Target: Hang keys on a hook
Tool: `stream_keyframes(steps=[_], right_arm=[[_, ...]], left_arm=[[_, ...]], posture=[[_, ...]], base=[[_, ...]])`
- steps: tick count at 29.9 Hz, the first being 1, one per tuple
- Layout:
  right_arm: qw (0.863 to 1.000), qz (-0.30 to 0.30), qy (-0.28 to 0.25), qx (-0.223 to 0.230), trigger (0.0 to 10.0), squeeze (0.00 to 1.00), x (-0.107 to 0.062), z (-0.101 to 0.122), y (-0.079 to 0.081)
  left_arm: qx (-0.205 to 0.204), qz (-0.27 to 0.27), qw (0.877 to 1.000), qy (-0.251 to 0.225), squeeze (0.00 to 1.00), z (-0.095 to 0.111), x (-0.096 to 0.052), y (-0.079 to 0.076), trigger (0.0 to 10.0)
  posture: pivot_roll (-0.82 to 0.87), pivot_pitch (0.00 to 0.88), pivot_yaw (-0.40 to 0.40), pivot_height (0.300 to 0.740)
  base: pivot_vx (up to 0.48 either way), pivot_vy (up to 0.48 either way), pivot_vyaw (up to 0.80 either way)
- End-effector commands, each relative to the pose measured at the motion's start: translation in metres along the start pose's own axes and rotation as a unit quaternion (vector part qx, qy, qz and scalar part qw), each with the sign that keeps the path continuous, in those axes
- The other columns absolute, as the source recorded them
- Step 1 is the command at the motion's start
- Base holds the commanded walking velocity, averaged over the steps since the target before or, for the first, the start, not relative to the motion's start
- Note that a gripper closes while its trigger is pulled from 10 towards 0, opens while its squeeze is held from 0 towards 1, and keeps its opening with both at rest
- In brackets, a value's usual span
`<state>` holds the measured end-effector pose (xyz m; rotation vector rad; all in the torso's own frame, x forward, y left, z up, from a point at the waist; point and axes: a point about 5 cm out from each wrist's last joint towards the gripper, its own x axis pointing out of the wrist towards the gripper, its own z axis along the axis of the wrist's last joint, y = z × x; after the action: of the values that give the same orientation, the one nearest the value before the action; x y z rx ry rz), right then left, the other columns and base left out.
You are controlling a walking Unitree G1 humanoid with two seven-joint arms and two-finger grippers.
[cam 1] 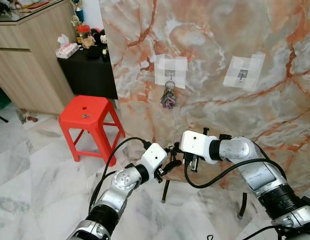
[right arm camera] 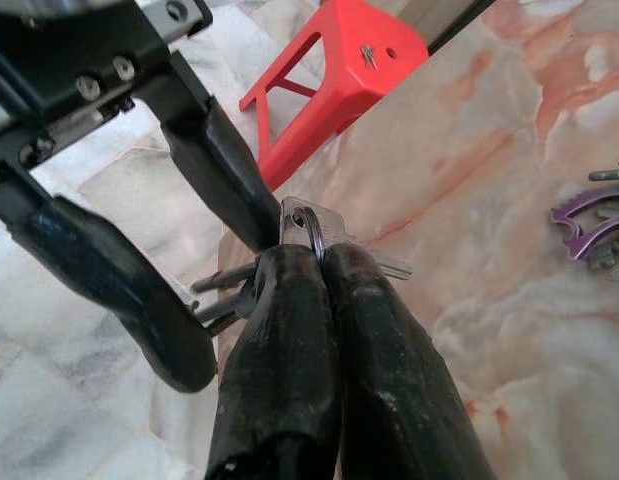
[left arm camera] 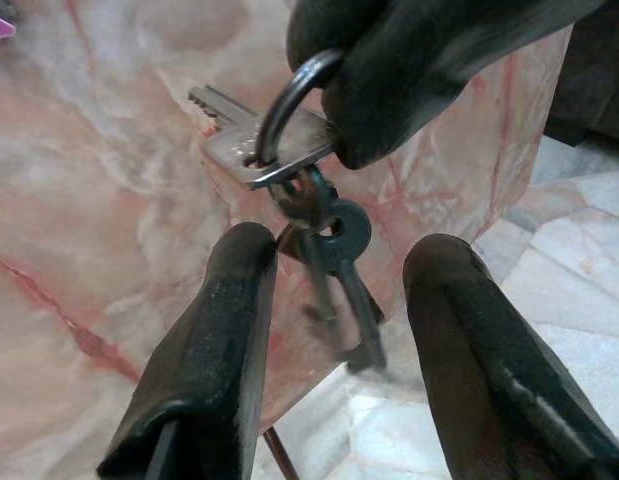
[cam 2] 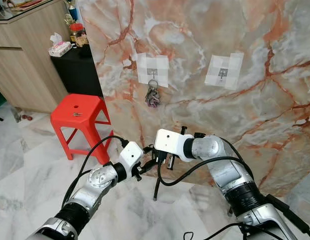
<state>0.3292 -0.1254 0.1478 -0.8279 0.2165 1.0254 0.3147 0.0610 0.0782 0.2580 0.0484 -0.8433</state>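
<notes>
A bunch of metal keys [left arm camera: 319, 215] on a ring hangs in front of the marble panel [cam 1: 220, 40]. My right gripper [right arm camera: 317, 258] is shut on the ring and the flat silver key. My left gripper [left arm camera: 344, 255] is open, one finger on each side of the dangling dark keys and not touching them. Both grippers meet low before the panel, left gripper [cam 1: 171, 163] beside right gripper [cam 1: 189, 162]. Two hooks are taped to the panel: the left hook [cam 1: 170, 73] carries another key bunch with a purple tag [cam 1: 168, 99], and the right hook [cam 1: 242, 75] is bare.
A red plastic stool [cam 1: 89, 115] stands to the left of the panel. Behind it are a black table [cam 1: 89, 70] with small items and a wooden cabinet [cam 1: 29, 60]. The panel's black legs [cam 1: 166, 190] rest on the marble floor below my arms.
</notes>
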Motion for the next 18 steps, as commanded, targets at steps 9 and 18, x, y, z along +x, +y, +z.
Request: stream_keyframes(steps=[9,18], right_arm=[[1.0,0.003,-0.018,-0.008,10.0,0.0,0.0002,0.0101,-0.0007],[1.0,0.003,-0.019,-0.005,10.0,0.0,0.0007,0.0107,0.0]], left_arm=[[0.0,0.015,1.0,0.018,0.0,-0.0056,0.0022,0.0014,10.0],[-0.018,0.033,0.999,0.01,0.0,-0.0058,0.0044,0.0007,10.0]], posture=[[0.12,0.037,0.045,0.74],[0.11,0.036,0.046,0.74]], base=[[0.0,0.0,0.0],[0.0,0.0,0.0]])
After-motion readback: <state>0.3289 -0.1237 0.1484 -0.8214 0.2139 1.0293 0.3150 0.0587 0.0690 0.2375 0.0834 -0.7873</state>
